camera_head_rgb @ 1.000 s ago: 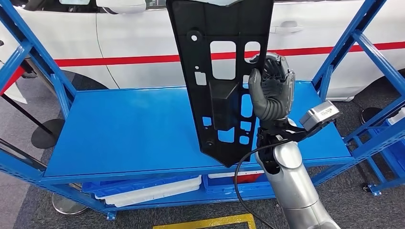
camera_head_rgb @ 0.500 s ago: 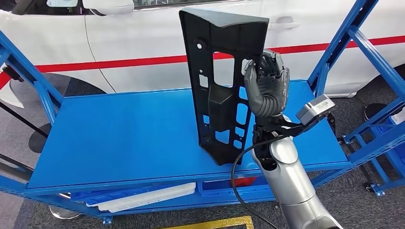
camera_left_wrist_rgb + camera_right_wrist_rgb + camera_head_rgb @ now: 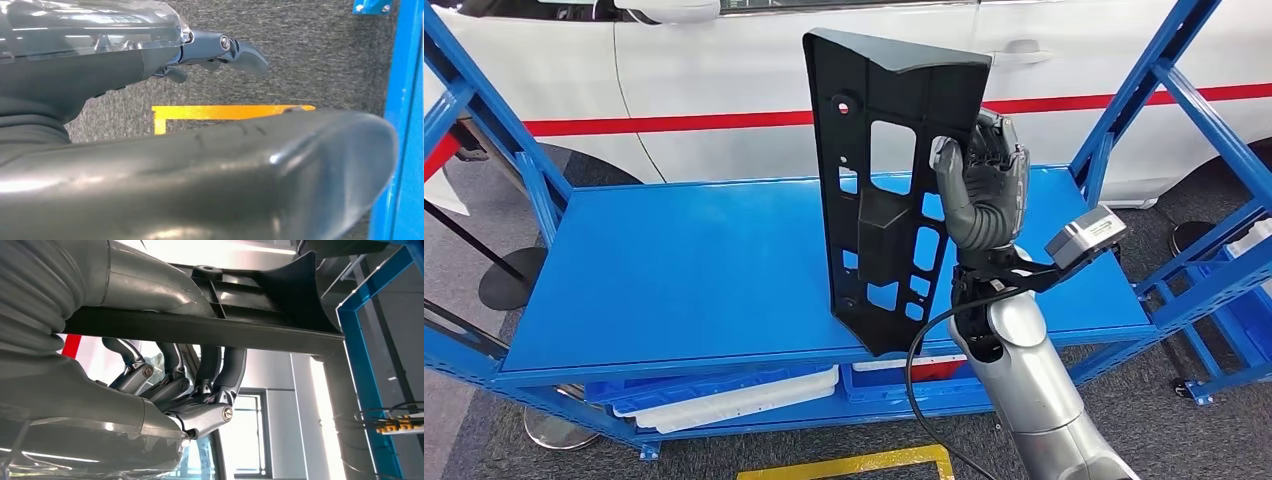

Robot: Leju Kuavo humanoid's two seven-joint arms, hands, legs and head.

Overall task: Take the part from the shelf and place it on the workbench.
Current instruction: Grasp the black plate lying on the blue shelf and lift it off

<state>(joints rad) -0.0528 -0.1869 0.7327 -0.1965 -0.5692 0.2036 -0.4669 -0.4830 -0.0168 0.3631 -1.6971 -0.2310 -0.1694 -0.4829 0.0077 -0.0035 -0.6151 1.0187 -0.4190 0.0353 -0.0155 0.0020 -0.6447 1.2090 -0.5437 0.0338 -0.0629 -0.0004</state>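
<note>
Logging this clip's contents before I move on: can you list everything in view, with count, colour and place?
Part: one, black, held upright above the shelf, right of centre.
Shelf: one, blue, across the middle, with blue frame posts at both sides.
Trays: several, blue and white, on the lower level.
Car: one, white with a red stripe, behind the shelf.
Floor marking: one, yellow, on the grey carpet in front.
Right hand: one, grey, gripping the part's right edge.
Left hand: one, grey, hanging over the carpet.

Black plastic part (image 3: 886,190) with cutouts, upright, above blue shelf (image 3: 674,270)
</note>
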